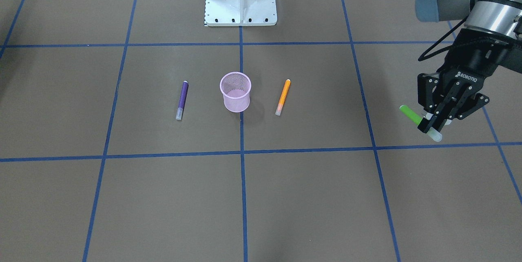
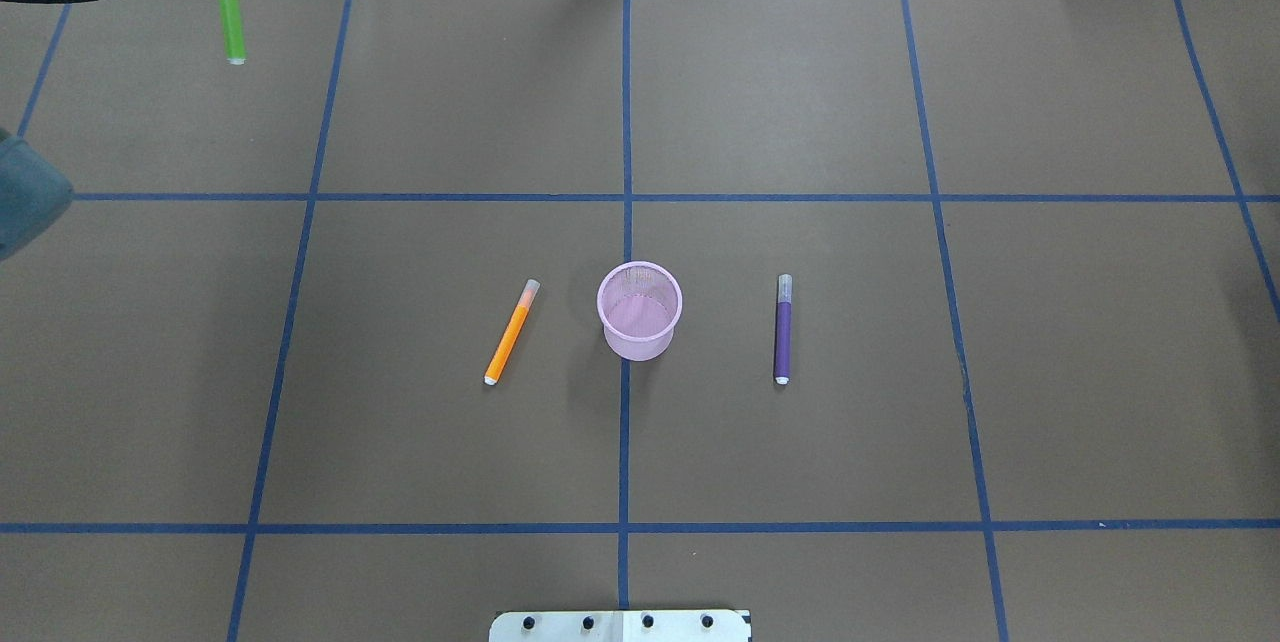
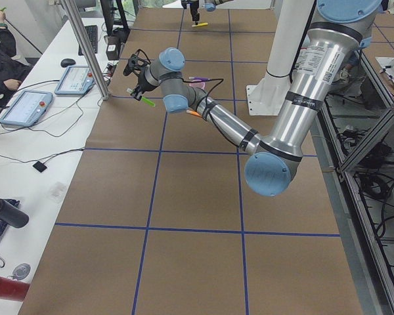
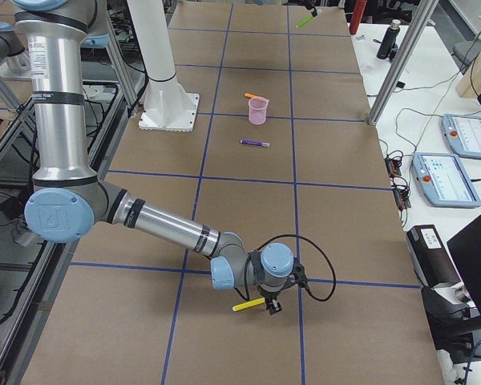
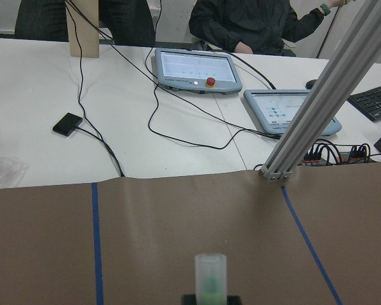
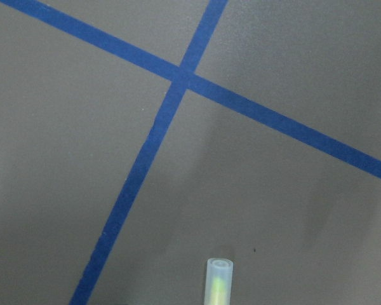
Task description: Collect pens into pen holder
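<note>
Seen from overhead, the pink mesh pen holder stands upright at the middle of the bench on a blue tape line. The orange pen lies at its 9 o'clock and the purple pen at its 3 o'clock, both apart from it. The left claw pinches the green pen near its capped end, above the bench toward 10 o'clock, well apart from the holder. Beyond that edge stand an aluminium post, two teach pendants and a keyboard. The right claw sits low at the bench's right end beside a yellow pen; its state cannot be told.
</note>
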Available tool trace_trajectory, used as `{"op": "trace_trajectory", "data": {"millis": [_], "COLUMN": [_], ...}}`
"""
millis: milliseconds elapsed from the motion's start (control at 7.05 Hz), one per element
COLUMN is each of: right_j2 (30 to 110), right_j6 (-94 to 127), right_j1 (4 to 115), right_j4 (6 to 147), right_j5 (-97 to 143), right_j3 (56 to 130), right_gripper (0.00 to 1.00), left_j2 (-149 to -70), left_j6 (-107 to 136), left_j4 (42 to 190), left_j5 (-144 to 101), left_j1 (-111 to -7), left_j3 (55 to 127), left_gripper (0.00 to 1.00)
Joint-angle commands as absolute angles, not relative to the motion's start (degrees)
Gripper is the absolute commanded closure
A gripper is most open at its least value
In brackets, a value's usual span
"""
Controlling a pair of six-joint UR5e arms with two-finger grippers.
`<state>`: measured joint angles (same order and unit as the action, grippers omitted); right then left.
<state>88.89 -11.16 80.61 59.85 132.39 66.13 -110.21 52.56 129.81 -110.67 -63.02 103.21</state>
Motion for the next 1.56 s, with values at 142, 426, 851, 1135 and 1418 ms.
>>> {"op": "trace_trajectory", "data": {"millis": [142,426,851,1135,1418], "right_j2": [88.86,88.42,87.81,87.8,87.8], "right_j6": [-11.16,-11.16,-11.16,-11.16,-11.25], "right_j1": [80.33,79.89,79.63,79.63,79.63], "right_j4": [59.94,59.94,60.03,60.03,60.03], "right_j5": [132.98,132.98,132.98,132.98,132.98], "right_j3": [65.83,65.13,63.9,63.55,63.54], "right_gripper": [0.33,0.35,0.39,0.47,0.77], "left_j2": [-110.21,-110.21,-110.21,-110.21,-110.21], "left_j6": [52.56,52.56,52.56,52.56,52.56], "left_j4": [129.73,129.73,129.73,129.73,129.73], "left_j5": [-110.74,-110.74,-110.74,-110.74,-110.74], "left_j1": [-62.93,-62.93,-62.93,-62.93,-62.93], "left_j3": [103.01,103.01,103.01,103.01,103.01], "left_gripper": [1.0,1.0,1.0,1.0,1.0]}}
